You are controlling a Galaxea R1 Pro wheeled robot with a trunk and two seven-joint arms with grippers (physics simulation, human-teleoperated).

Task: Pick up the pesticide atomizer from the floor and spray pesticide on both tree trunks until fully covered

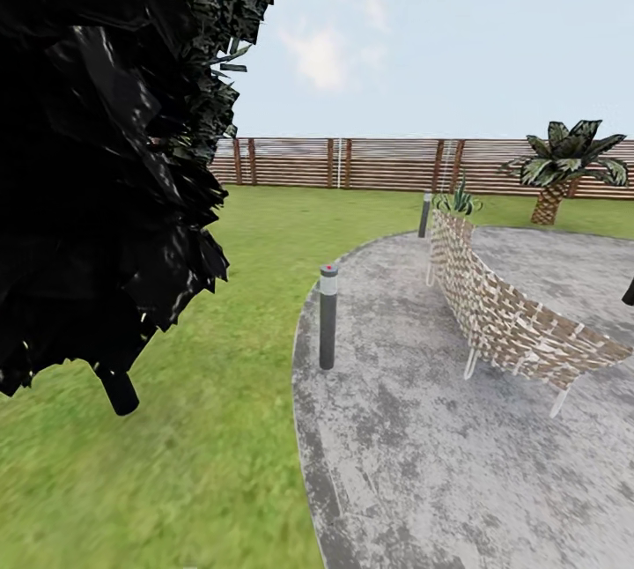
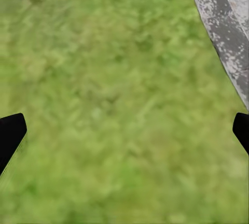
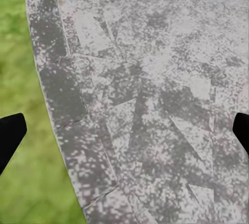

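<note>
Where lawn (image 1: pixel 220 428) meets floor (image 1: pixel 440 463): bollard (image 1: pixel 511 314).

A dark, glossy-leaved conifer (image 1: pixel 97 164) fills the left over green lawn (image 1: pixel 176 463). Grey speckled curved paving (image 1: pixel 458 481) carries a woven lattice bench (image 1: pixel 511 314) and grey bollard posts (image 1: pixel 328 318); a reddish-brown slatted fence (image 1: pixel 387 164) and small palm (image 1: pixel 563 168) stand behind.
</note>
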